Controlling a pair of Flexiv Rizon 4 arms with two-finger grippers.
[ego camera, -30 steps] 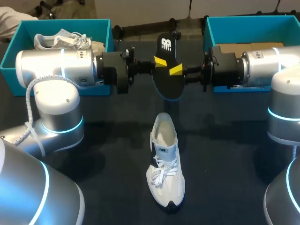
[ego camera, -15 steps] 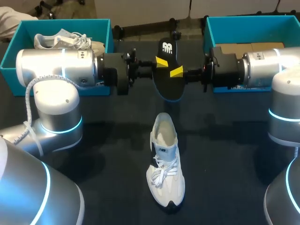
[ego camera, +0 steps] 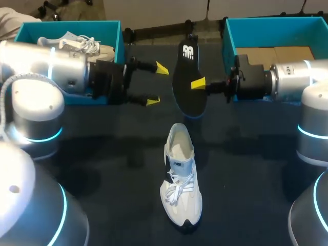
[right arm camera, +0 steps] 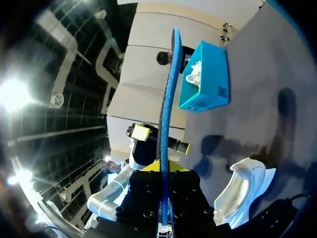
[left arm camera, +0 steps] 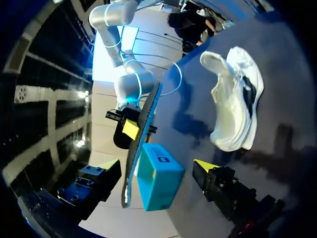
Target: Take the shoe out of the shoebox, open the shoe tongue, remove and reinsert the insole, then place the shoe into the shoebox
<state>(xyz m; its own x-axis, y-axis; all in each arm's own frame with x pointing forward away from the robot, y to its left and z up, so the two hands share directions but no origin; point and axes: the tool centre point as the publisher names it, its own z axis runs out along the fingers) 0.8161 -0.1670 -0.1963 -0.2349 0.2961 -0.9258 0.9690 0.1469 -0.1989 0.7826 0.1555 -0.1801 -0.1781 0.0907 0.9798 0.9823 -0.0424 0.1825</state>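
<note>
**Insole out and held by the right arm alone**

The right gripper (ego camera: 195, 83) is clamped on the black insole (ego camera: 188, 77) at about mid-length. It holds the insole roughly flat above the table (ego camera: 256, 179), well clear of everything. In the right wrist view the insole runs as a thin line straight between the fingers. The left gripper (ego camera: 157, 85) sits just left of the insole with its fingers spread wide, touching nothing.

The shoe (ego camera: 180, 177) lies near the middle of the table, toe toward the near edge. Its mouth faces the far side, toward the insole. That probably suits sliding the insole back in, which looks like the step due next.

By count there are:
- one insole
- two shoes, the second shoe (ego camera: 77, 43) resting inside the left box (ego camera: 66, 24)
- two blue boxes, the right box (ego camera: 277, 21) holding only brown lining
- two grippers
</note>
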